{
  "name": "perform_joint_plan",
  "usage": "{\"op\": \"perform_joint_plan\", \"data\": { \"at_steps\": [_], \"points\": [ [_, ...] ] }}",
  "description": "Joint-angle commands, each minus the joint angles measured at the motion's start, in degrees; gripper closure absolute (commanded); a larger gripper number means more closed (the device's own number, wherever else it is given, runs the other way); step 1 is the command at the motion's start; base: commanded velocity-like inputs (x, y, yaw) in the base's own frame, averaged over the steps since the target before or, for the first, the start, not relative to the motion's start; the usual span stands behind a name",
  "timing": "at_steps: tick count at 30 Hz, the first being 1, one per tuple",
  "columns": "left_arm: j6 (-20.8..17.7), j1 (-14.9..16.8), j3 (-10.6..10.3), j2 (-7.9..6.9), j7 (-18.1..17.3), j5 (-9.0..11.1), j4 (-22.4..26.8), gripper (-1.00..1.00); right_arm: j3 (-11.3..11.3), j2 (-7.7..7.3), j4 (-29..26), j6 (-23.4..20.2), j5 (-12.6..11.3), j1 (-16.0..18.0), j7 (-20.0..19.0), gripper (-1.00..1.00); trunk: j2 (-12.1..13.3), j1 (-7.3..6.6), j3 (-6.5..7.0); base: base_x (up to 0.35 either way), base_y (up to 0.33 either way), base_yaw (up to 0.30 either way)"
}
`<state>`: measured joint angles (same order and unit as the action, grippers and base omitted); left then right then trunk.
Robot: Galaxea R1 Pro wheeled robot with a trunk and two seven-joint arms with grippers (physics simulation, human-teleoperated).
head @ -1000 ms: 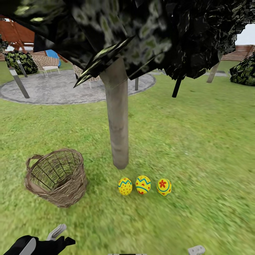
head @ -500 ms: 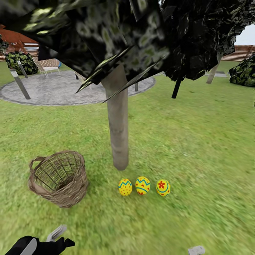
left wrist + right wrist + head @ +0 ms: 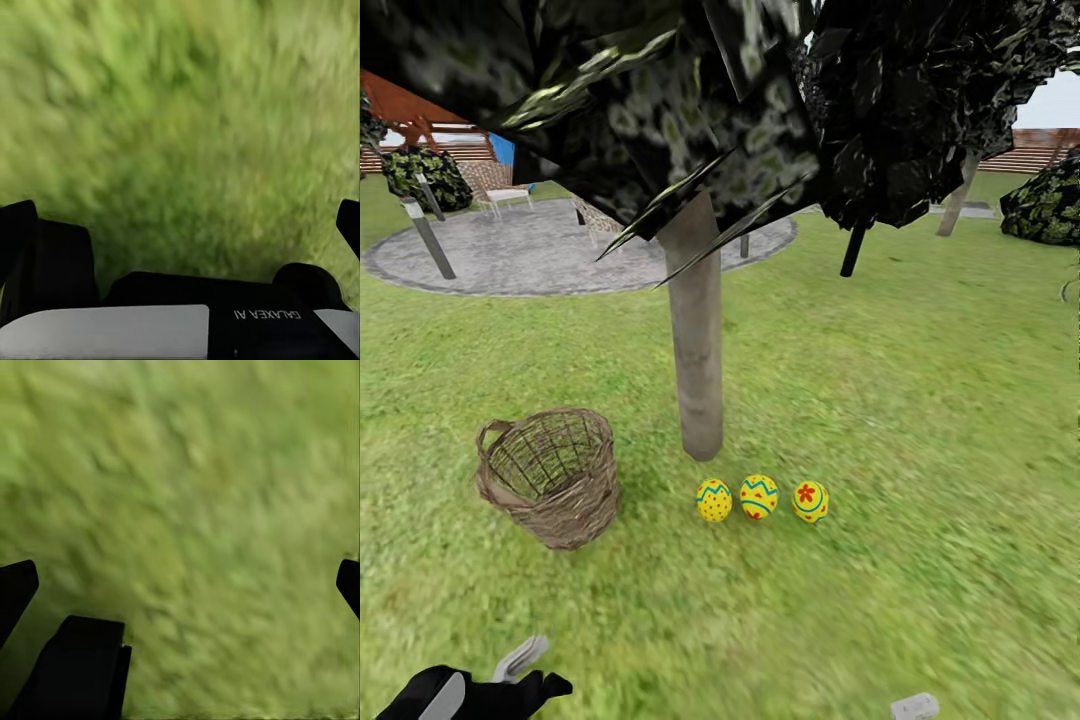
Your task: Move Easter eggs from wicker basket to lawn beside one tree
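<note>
Three Easter eggs (image 3: 760,497) are lying in a row on the lawn (image 3: 920,420), just in front of the foot of the tree (image 3: 697,350), at about 5 o'clock from the base of its grey-beige trunk; they are sitting close together, the outer one bearing a red flower mark. The wicker basket (image 3: 550,475) is standing on the grass at about 8 o'clock from the trunk, near it but apart, tilting slightly, and no egg is showing inside its woven walls. Dark leaves of the canopy are hanging across the top of the head view, with the grey round patio (image 3: 550,250) lying beyond at about 11 o'clock. The left gripper (image 3: 180,225) is hovering over blurred grass with its jaws spread wide apart and nothing between them; the right gripper (image 3: 180,585) is likewise hanging above bare grass, its jaws standing well apart and gripping nothing
</note>
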<state>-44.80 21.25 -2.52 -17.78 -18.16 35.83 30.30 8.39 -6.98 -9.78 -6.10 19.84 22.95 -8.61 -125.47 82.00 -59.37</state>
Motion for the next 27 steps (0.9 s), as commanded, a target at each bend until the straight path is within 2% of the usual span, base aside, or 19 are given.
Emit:
{"op": "perform_joint_plan", "data": {
  "at_steps": [1, 8, 12, 13, 19, 21, 23, 25, 27],
  "points": [
    [-0.1, 0.0, -0.3, -0.06, -0.1, 0.1, 0.0, -1.00, 0.5, 0.03, -0.1, -0.3, 0.5, 0.0, -0.4, -1.00, 0.4, -0.27, 0.14, -0.345, 0.000, 0.000],
    [0.0, 0.0, -0.3, -0.06, -0.1, 0.1, -0.1, -1.00, 0.5, 0.04, 0.0, -0.4, 0.4, 0.0, -0.4, -1.00, 3.2, -1.81, 1.40, -0.332, 0.000, 0.000],
    [1.4, 0.0, -0.3, -0.06, -0.1, 0.0, -2.5, -1.00, 0.5, 0.05, 2.8, -0.3, 0.3, 0.0, -0.4, -1.00, 4.8, -2.69, 2.12, -0.070, 0.000, 0.000],
    [6.6, 0.0, -0.3, -0.06, -0.2, 0.0, -5.9, -1.00, 0.5, 0.04, 3.9, -0.3, 0.3, 0.0, -0.4, -1.00, 5.2, -2.91, 2.30, -0.297, 0.000, 0.000],
    [10.1, 0.0, -0.7, 0.10, -0.2, 0.0, -7.2, -1.00, 0.5, 0.04, 4.2, -0.3, 0.2, 0.0, -0.4, -1.00, 7.6, -4.22, 3.37, -0.149, 0.000, 0.000],
    [16.6, 0.0, -2.1, 0.39, -0.3, 0.0, -10.0, -1.00, 0.5, 0.04, 4.2, -0.3, 0.3, 0.0, -0.4, -1.00, 8.4, -4.66, 3.73, -0.017, 0.000, 0.000],
    [23.5, 0.0, -4.6, 0.79, -0.5, 0.1, -12.1, -1.00, 0.5, 0.04, 4.6, -0.3, 0.4, 0.0, -0.4, -1.00, 9.2, -5.10, 4.09, -0.007, 0.000, 0.000],
    [28.3, 0.0, -7.9, 0.99, -0.5, 0.2, -13.6, -1.00, 0.5, 0.04, 6.0, -0.3, 0.3, 0.0, -0.4, -1.00, 10.0, -5.54, 4.45, -0.002, 0.000, 0.000],
    [29.3, 0.0, -8.8, 1.05, -0.5, 0.2, -13.8, -1.00, 0.5, 0.04, 6.5, -0.3, 0.2, 0.0, -0.4, -1.00, 10.8, -5.98, 4.81, 0.000, 0.000, 0.000]
  ]
}}
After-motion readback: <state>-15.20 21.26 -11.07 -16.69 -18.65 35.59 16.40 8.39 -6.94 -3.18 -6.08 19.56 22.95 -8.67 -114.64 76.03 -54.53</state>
